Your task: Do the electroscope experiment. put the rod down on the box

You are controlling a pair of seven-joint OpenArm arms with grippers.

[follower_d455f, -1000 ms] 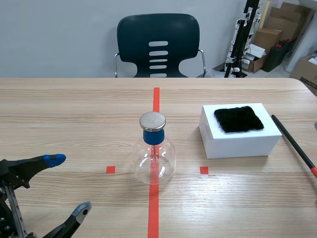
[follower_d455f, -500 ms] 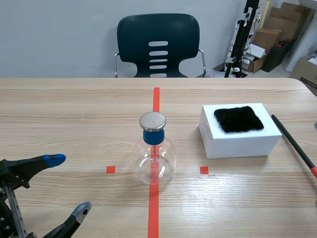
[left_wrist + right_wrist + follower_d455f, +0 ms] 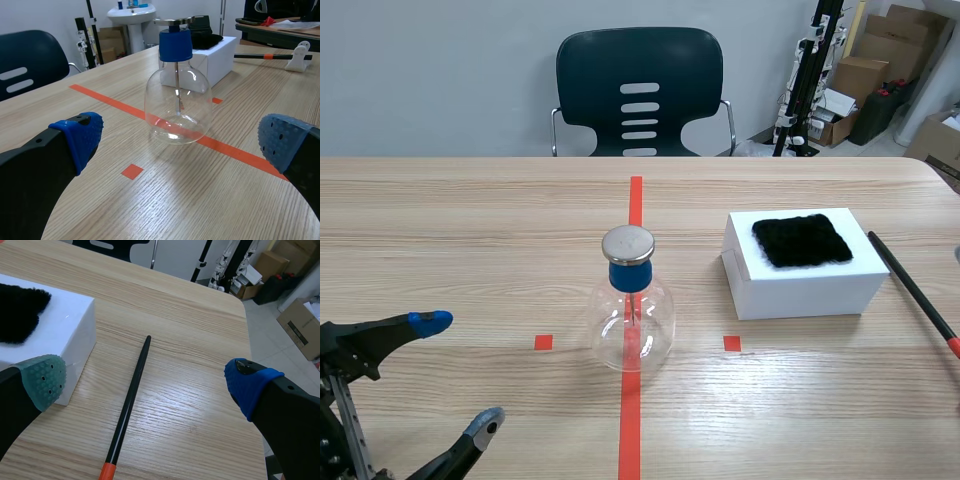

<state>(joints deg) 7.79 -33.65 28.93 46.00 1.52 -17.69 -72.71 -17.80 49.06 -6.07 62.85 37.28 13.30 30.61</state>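
Right wrist view: rod not yet lifted

Right fingers (image 3: 45,377) stand wide apart, holding nothing, with the black rod (image 3: 131,405) between them propped on a small white stand, lined up for a pinch, I'd judge. Just beside one fingertip sits the white box (image 3: 65,325) topped with black fur (image 3: 17,312). Left fingers (image 3: 80,137) are spread and empty too, the glass flask (image 3: 177,107) ahead.

The thin black rod (image 3: 912,291), orange-banded, lay propped on a small white stand near the surface's right edge, just beside the white box (image 3: 810,292), not touching it.
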